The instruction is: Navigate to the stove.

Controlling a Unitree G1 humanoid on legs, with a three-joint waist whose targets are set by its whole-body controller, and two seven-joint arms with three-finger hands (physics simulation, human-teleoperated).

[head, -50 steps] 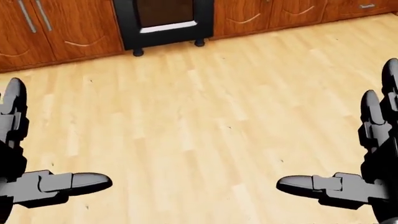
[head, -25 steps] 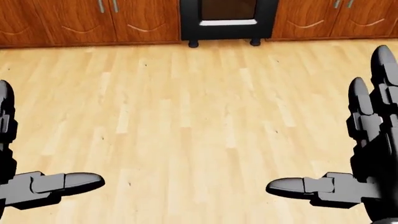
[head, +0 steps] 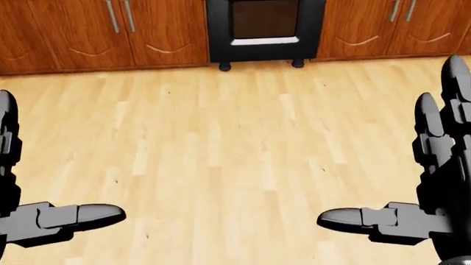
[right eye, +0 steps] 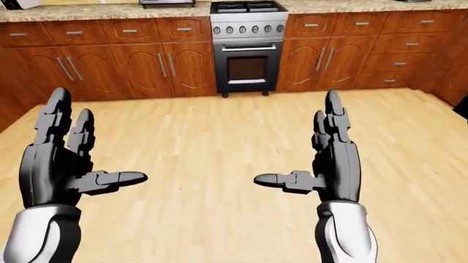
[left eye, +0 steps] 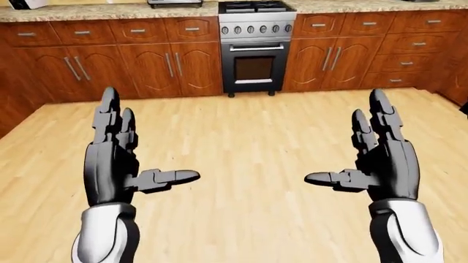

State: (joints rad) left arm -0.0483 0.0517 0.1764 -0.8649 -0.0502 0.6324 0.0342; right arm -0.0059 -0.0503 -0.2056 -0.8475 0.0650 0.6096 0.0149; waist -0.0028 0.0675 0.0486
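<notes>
Two hands hang nearest me, left hand (left eye: 117, 164) and right hand (left eye: 384, 161), fingers spread wide, holding nothing. Beyond lies bare wood floor (left eye: 248, 142). At twelve o'clock stands the stove (left eye: 254, 46), set among cabinets (left eye: 146, 66); I'd walk straight, keeping it centred.

A simulated home kitchen. A steel stove (left eye: 256, 46) with a row of knobs, burners on top and a dark oven window stands between reddish wooden cabinets (left eye: 146, 68) with metal handles, under a speckled stone countertop (left eye: 102, 11). Pale wood plank floor (left eye: 248, 142) fills the room.
</notes>
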